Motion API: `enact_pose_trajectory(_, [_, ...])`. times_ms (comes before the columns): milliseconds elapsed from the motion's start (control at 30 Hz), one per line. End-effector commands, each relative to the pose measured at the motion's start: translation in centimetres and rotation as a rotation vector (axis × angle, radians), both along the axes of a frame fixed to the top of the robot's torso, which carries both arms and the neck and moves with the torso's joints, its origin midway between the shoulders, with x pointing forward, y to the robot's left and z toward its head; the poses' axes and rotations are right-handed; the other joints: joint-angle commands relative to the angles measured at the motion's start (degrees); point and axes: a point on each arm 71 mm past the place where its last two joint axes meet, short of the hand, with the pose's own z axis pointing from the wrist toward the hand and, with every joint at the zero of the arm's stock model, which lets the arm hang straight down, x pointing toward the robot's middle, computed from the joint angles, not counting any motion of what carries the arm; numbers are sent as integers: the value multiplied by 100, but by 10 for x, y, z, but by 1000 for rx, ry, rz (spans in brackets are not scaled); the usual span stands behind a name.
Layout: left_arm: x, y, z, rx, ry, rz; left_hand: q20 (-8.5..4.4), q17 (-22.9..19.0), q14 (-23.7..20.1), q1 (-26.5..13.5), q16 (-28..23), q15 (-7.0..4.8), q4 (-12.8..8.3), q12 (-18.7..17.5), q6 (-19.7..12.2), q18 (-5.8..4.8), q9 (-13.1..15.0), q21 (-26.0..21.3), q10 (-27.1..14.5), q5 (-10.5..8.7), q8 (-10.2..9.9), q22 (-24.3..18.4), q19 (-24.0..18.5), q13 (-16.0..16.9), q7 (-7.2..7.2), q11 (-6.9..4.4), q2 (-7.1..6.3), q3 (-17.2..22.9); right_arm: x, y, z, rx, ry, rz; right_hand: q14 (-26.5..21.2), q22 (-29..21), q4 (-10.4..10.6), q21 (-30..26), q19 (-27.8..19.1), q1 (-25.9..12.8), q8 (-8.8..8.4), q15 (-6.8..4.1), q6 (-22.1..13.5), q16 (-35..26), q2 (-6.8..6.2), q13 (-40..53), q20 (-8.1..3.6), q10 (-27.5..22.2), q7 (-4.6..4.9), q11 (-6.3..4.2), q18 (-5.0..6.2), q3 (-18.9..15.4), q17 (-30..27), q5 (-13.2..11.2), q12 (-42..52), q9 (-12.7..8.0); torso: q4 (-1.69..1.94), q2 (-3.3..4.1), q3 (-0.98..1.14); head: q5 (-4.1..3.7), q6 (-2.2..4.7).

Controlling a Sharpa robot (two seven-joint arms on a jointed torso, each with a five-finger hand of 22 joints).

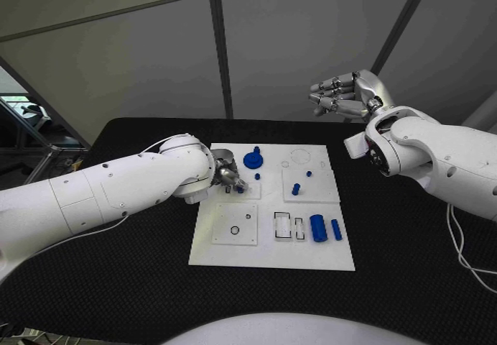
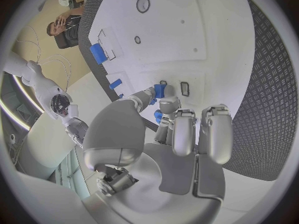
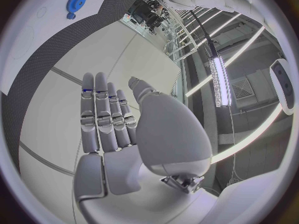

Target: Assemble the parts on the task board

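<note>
The white task board [image 1: 271, 248] lies in the middle of the black table. My left hand [image 1: 230, 178] is low over its far left part and pinches a small blue part [image 2: 159, 90] between thumb and a finger, right above the board [image 2: 206, 30] beside a small dark slot [image 2: 184, 88]. A blue gear [image 1: 253, 159] stands just beyond that hand. My right hand [image 1: 347, 93] is raised high past the board's far right corner, with loosely curled fingers [image 3: 104, 119] and nothing in it.
A blue peg [image 1: 295, 189] and a smaller blue piece [image 1: 309, 173] stand on the board's right half. Two blue cylinders [image 1: 318, 228] lie side by side near its front right. Black table [image 1: 114, 287] surrounds the board.
</note>
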Motion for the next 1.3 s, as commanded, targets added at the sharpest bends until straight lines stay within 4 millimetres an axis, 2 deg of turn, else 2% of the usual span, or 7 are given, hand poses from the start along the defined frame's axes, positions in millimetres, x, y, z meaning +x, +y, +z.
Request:
enact_pose_trajectory(33, [2, 3, -2, 15, 11, 11, -2, 981, 414, 249, -19, 3, -51, -14, -20, -93, 18, -35, -12, -66, 44, 605, 171, -5, 1, 4, 267, 243, 0, 1, 1, -1, -4, 10, 45, -6, 7, -36, 41, -61, -18, -2, 28, -35, -7, -6, 0, 24, 15, 14, 23, -23, -6, 30, -22, 5, -6, 1, 5, 4, 0])
enact_pose_trajectory(433, [4, -1, -4, 26, 28, -3, 1, 982, 415, 149, -18, 5, -35, -4, -3, -95, 44, -29, 0, -102, 68, 619, 176, 1, 1, 6, 233, 356, 0, 2, 1, -1, -1, 14, 47, -12, 7, -46, 44, -63, -21, -1, 27, -42, -3, -12, 1, 23, 15, 14, 23, -22, -9, 39, -26, 5, -7, 1, 3, -1, -3])
enact_pose_trajectory(1300, [4, -2, -4, 22, 29, -16, -2, 982, 415, 176, -19, -3, -139, 1, -5, -92, 85, -42, 11, -133, 101, 610, 170, 3, -10, -5, 220, 516, 1, 3, 0, -3, 4, 19, 45, -18, 6, -56, 45, -67, -23, 1, 25, -50, -6, -17, 3, 20, 16, 16, 23, -25, -12, 43, -30, 5, -2, 1, -4, -1, -15])
